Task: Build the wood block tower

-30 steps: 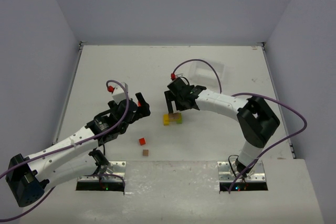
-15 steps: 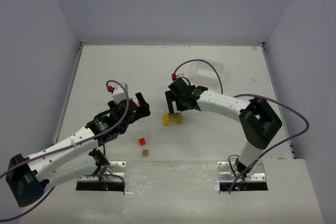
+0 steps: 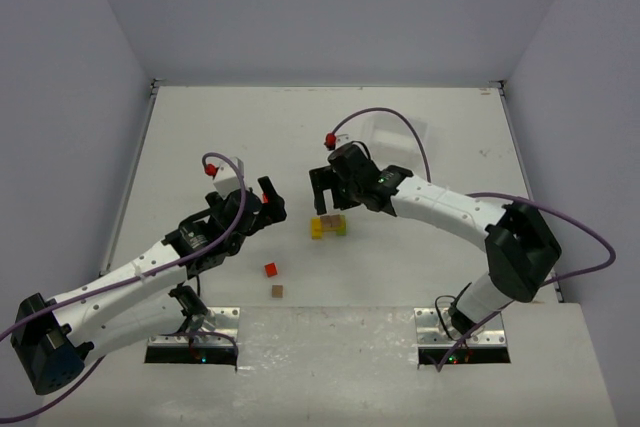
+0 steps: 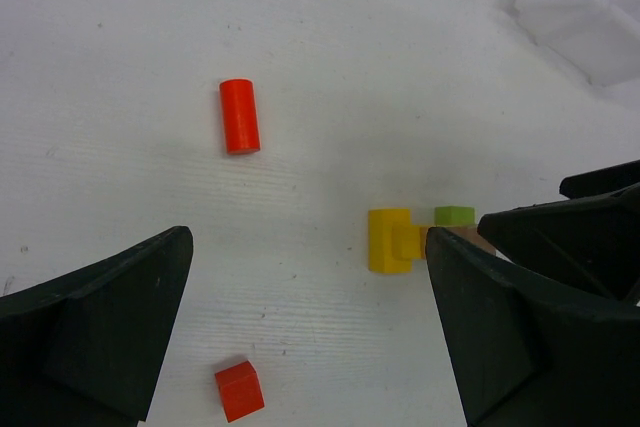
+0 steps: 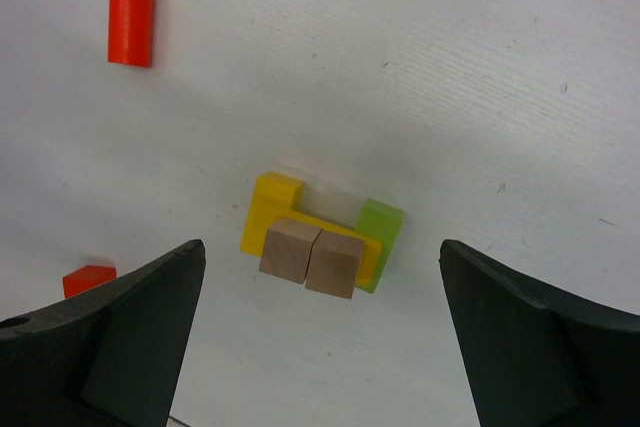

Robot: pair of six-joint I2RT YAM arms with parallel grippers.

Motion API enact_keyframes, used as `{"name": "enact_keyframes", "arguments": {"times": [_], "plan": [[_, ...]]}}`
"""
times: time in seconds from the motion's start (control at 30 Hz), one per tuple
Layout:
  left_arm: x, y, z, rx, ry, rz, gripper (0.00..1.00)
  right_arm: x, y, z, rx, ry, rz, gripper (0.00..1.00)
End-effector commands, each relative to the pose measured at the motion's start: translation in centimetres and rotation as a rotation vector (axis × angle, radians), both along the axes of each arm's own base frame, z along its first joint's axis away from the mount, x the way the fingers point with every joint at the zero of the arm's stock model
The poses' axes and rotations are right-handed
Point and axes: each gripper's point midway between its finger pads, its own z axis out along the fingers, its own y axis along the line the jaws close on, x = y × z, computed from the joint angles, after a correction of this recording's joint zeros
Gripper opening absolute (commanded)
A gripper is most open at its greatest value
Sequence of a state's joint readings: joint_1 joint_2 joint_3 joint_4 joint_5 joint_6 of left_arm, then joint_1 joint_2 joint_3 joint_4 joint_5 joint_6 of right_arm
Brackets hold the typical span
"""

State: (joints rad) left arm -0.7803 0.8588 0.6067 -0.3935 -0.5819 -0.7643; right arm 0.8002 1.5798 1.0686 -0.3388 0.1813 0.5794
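Observation:
The wood block tower stands mid-table. It has a yellow block and a green block at the base, with two plain brown cubes side by side on top. My right gripper hovers directly above the tower, open and empty. My left gripper is open and empty, to the left of the tower. A red cylinder and a red cube lie loose. A brown cube lies near the front.
A clear plastic tray sits at the back right, behind the right arm. White walls close off the table's left, far and right sides. The arm bases are at the near edge.
My right gripper has lifted off the tower and drawn slightly left, leaving the brown cubes on top. Its elbow swung right. The left arm has not moved.

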Motion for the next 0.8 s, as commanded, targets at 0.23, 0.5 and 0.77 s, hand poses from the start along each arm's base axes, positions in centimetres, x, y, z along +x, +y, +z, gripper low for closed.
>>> {"name": "enact_keyframes", "arguments": {"times": [0.23, 0.5, 0.77], "plan": [[0.3, -0.2, 2.4, -0.061, -0.073, 0.002, 1.00, -1.8, 0.9, -1.7, -0.022, 0.021, -0.044, 0.93], [0.2, 0.0, 2.8, -0.071, -0.088, 0.006, 1.00, -1.4, 1.0, -3.2, -0.071, 0.041, -0.087, 0.89], [0.1, 0.1, 2.6, -0.071, -0.087, 0.005, 1.00, -1.8, 1.7, -3.9, -0.050, 0.055, -0.077, 0.74]]}}
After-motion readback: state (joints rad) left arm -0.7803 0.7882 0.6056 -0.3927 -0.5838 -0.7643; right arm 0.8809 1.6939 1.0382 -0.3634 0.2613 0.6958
